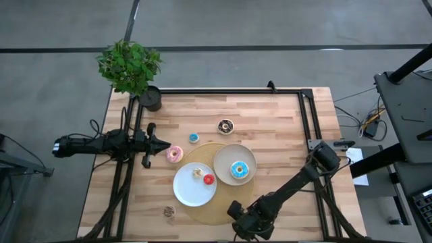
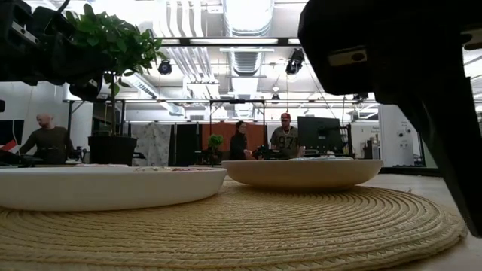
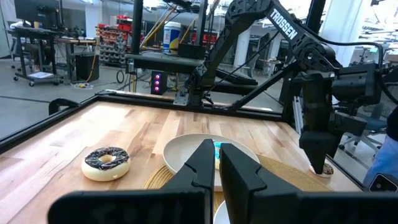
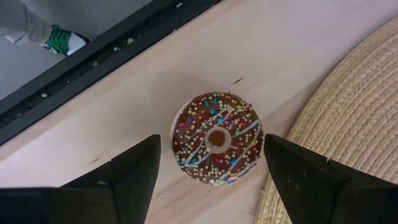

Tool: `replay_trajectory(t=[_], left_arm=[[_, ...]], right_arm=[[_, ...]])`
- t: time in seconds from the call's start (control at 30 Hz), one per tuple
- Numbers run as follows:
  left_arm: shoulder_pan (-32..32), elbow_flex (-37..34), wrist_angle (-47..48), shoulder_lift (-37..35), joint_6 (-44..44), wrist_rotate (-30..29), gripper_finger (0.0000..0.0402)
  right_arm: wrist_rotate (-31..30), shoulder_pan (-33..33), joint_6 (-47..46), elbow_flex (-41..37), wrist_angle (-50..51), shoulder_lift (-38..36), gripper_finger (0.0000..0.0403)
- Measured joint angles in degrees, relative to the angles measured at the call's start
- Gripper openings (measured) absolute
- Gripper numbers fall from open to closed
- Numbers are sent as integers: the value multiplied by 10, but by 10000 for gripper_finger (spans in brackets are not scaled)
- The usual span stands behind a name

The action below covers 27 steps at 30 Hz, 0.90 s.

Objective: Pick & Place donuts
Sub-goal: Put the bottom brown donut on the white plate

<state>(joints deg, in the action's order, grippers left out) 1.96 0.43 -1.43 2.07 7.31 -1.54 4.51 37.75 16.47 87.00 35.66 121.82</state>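
Below right tool (image 4: 211, 177), chocolate donut (image 4: 216, 138), rainbow sprinkles, white drizzle

Grey floor (image 1: 270, 23), ceiling ducts (image 2: 248, 19), people at desks.

Woven mat (image 1: 202, 209) near table's (image 1: 283, 135) front centre, bearing two plates; left plate (image 1: 185, 192) holds two small donuts (image 1: 203, 177), right plate (image 1: 226, 160) one donut (image 1: 239, 170); loose donut (image 1: 175, 154) just left of the mat, small donut (image 1: 194, 138) and another donut (image 1: 225, 125) behind it, one (image 1: 169, 212) at front left; potted plant (image 1: 131, 67) at back left corner
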Motion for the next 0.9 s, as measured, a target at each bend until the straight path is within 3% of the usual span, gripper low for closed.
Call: replay_trajectory(t=[0.3,0.9], left_arm=[[0,0,0,0,0,0,0],[0,0,0,0,0,0,0]], right_arm=[[0,-1,0,0,-5,7,273],[0,-2,0,0,-5,6,212]])
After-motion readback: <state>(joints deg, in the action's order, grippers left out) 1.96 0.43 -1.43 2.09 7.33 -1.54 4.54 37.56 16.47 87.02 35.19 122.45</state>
